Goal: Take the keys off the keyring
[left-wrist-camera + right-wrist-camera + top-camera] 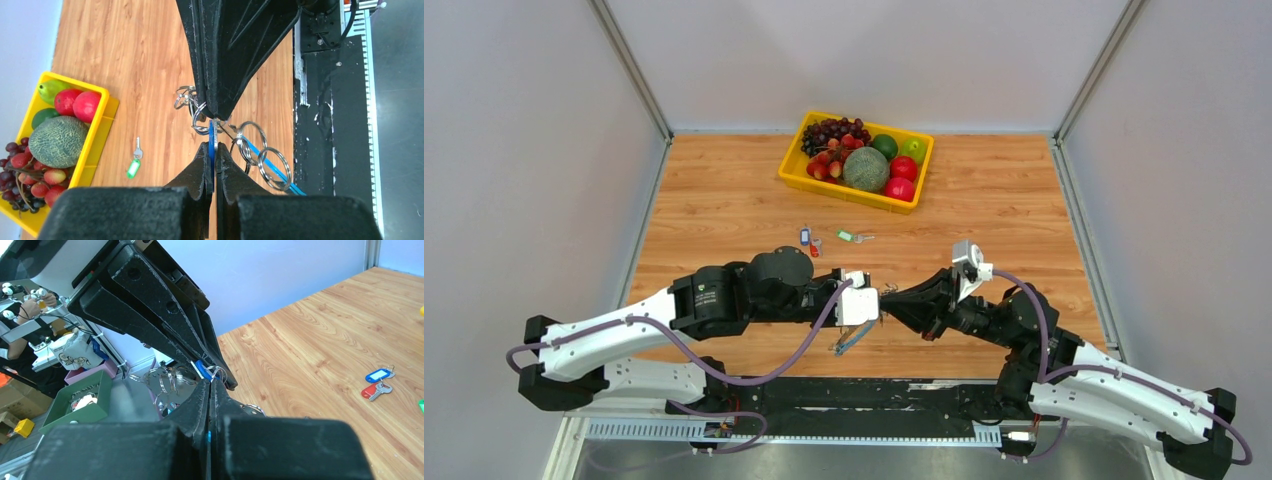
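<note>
The left gripper [214, 146] and right gripper [216, 117] both pinch the light, floppy keyring [212, 134] near its blue band, which likely sags unless held taut.

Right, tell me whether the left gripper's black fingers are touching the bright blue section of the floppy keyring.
Touching. The left wrist view shows the left gripper shut on the keyring's blue section, no gap either side.
</note>
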`<action>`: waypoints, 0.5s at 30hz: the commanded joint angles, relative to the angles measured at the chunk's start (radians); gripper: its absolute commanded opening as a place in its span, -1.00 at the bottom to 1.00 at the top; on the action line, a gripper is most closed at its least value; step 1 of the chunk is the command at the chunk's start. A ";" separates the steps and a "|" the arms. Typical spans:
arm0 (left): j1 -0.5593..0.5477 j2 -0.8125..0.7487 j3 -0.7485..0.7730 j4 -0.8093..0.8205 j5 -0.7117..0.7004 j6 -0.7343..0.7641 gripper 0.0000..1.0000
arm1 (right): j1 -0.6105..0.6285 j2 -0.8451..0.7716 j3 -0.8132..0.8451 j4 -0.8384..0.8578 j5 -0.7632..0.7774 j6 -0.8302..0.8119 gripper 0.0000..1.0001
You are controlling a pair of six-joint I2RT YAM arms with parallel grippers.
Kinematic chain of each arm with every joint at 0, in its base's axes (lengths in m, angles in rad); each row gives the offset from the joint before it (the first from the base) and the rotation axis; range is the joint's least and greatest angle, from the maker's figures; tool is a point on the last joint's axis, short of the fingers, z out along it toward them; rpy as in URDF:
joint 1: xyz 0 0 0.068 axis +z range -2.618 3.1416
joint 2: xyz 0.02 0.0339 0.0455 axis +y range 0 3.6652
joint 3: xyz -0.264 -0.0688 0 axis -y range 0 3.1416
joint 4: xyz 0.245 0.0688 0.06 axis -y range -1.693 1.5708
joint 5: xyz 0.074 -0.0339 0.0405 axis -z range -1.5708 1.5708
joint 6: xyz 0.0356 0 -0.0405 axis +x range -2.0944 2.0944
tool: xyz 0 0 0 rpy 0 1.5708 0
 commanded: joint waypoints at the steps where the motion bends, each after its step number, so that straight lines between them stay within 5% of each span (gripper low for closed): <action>1: 0.000 0.004 0.021 0.045 0.012 -0.030 -1.00 | 0.006 -0.030 -0.006 0.115 -0.011 -0.029 -1.00; 3: 0.000 -0.003 0.024 0.048 -0.011 -0.031 -1.00 | 0.007 -0.052 -0.019 0.107 -0.007 -0.040 -0.91; 6: -0.001 -0.023 0.036 0.048 -0.035 -0.028 -1.00 | 0.007 -0.088 -0.041 0.075 -0.002 -0.051 -0.39; 15: 0.000 -0.039 0.057 0.039 0.004 -0.005 -1.00 | 0.007 -0.123 -0.047 0.020 0.042 -0.029 -0.31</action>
